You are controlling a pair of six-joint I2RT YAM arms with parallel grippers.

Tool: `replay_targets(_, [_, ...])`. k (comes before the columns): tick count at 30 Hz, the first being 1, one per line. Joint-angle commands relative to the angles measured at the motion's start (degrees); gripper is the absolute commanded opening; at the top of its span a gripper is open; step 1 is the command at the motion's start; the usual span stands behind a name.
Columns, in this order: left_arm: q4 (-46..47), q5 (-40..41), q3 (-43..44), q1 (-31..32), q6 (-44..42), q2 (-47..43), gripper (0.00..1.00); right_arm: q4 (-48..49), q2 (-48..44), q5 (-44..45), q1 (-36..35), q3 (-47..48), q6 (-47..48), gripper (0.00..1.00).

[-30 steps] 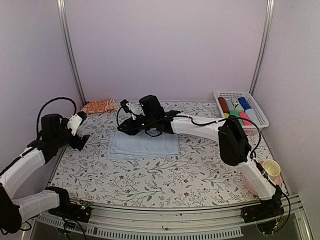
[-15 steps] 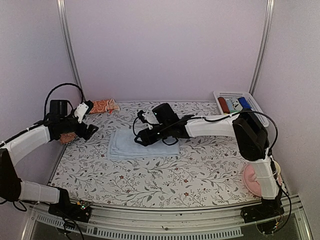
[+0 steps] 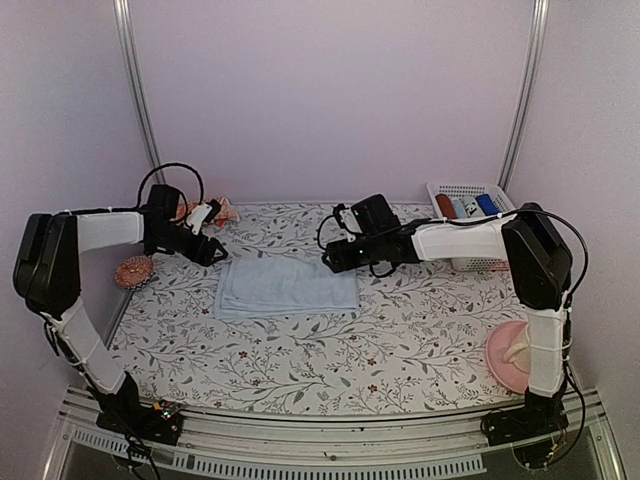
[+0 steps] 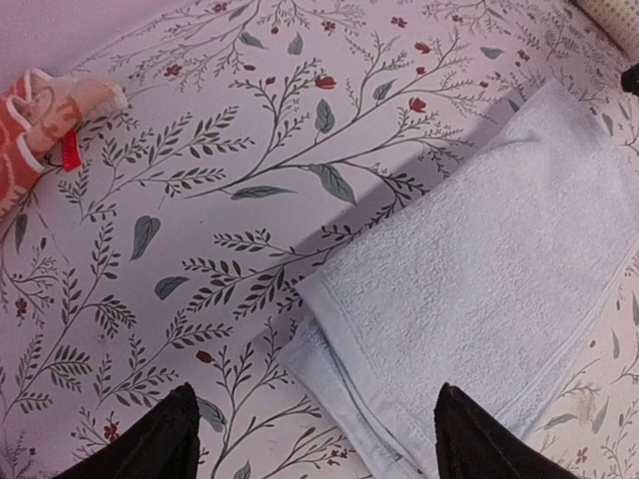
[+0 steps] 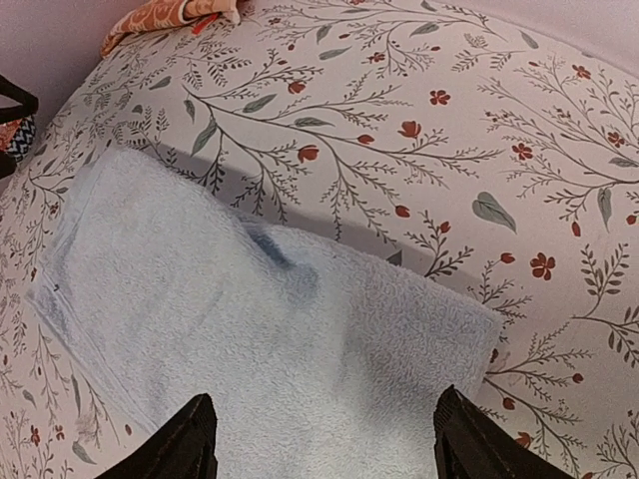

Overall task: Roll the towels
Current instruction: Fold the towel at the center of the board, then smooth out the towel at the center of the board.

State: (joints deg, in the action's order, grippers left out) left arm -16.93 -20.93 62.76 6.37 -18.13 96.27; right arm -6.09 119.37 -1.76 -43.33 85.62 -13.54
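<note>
The light blue towel point(image 3: 288, 287) lies flat and folded on the floral table, mid-left. The orange-red printed towel point(image 3: 224, 211) is bunched at the back left, partly hidden behind my left arm. My left gripper point(image 3: 211, 253) is open and empty, low over the blue towel's far left corner. In the left wrist view its gripper point(image 4: 319, 449) straddles the towel's layered corner point(image 4: 479, 289); the orange towel point(image 4: 40, 130) shows at top left. My right gripper point(image 3: 331, 262) is open and empty at the far right corner. In its view the gripper point(image 5: 324, 439) hangs over the towel point(image 5: 260, 349).
A white basket point(image 3: 470, 186) with several coloured rolls stands at the back right. A pink plate point(image 3: 505, 362) sits at the front right edge. A small round patterned object point(image 3: 132, 270) lies at the left edge. Metal poles and walls close the back.
My left arm has reached out from the left edge to the blue towel's far left corner. My right gripper has moved right along the towel's far edge to its right corner.
</note>
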Motion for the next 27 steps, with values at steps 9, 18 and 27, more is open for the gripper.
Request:
replay_targets(9, [-4.96,-9.63,7.2,0.21,6.58,11.43,0.75,-0.32,0.71,4.44,1.33,-0.26,-2.58,0.75])
replay_targets(18, [-4.57,-13.6,8.11,0.1,8.09,13.57,0.72,-0.34,1.04,4.23,1.39,-0.37,-3.22,0.76])
replay_targets(27, [-2.71,-15.45,6.22,0.51,7.27,10.6,0.72,-0.33,1.2,3.79,1.36,-0.37,-3.55,0.75])
